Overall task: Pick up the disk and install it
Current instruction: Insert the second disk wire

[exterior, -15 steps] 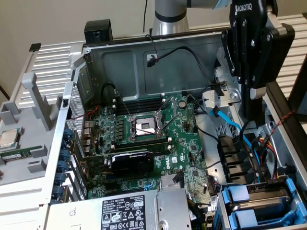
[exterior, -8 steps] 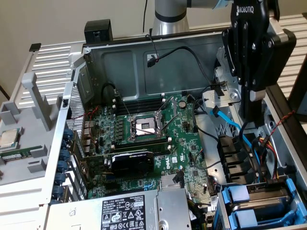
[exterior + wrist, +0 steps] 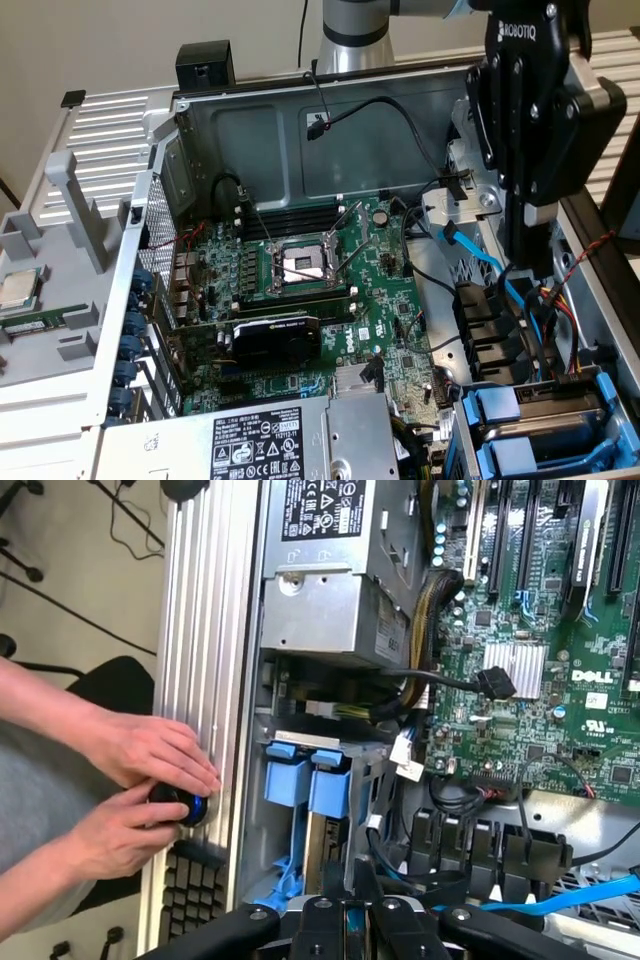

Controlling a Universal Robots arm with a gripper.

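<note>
The disk [image 3: 545,398] lies in the drive bay at the case's near corner on the exterior view's right, held in its blue plastic frame [image 3: 497,407]. The wrist view shows that frame's blue tabs [image 3: 322,783] and a strip of silver metal below them. My gripper [image 3: 526,250] hangs above the black cable clips, up and back from the bay and apart from the disk. In the wrist view its fingers [image 3: 348,910] stand close together, shut, with nothing gripped between them.
The open case holds the green motherboard [image 3: 330,290], a graphics card [image 3: 275,335] and the grey power supply [image 3: 290,440]. A blue cable [image 3: 480,255] and black cables run beneath my gripper. A person's hands [image 3: 135,780] rest on a black knob [image 3: 185,805] outside the case wall.
</note>
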